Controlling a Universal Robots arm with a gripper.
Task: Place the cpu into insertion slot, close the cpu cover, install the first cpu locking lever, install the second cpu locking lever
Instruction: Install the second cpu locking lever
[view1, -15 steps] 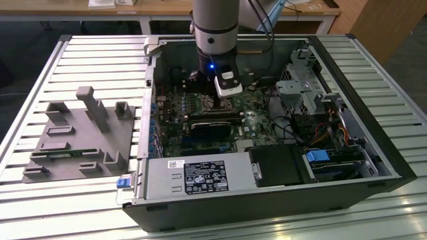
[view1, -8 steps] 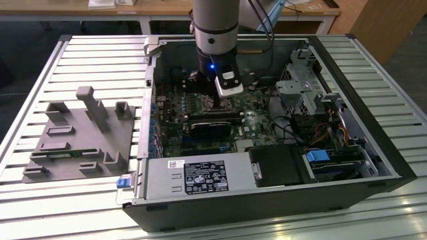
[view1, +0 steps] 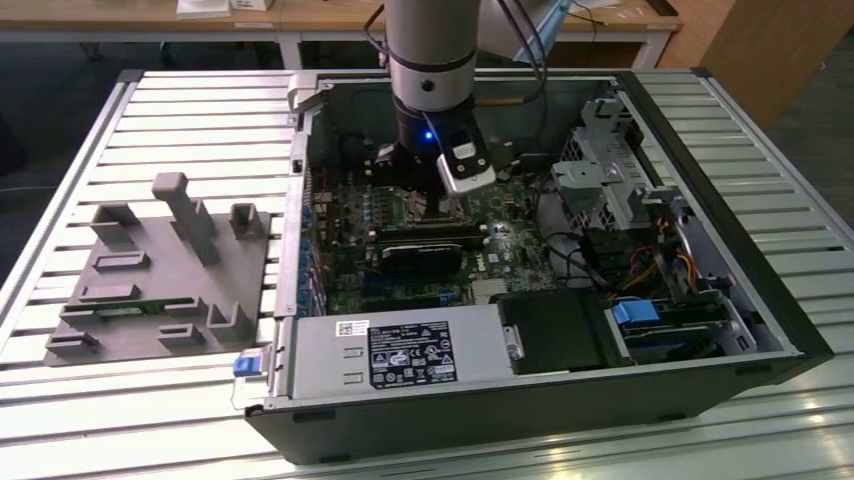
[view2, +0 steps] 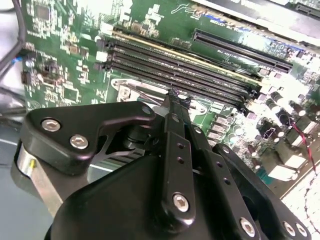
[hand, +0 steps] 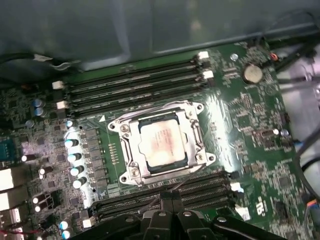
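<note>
— Where's the arm in the exterior view?

— It comes straight down into the open computer case and stands near vertical over the green motherboard. The gripper hangs low above the insertion slot, beside the black heatsink block. A grey fixture tray lies on the slatted table, towards the exterior view's left, well apart from the case.

— And the second wrist view?

— Black linkages run up to the gripper; the fingers look pressed together into one narrow tip, with nothing between them. That tip sits just over a silvery corner of the socket frame, near the long black memory slots.

— The first wrist view?

— There the cpu lies flat in the insertion slot, pale metal top upward. The cpu cover is down around it, the chip showing through its window. The gripper pokes in beside the nearer row of memory slots, close to the socket's edge; whether it touches a lever wire I cannot tell
</note>
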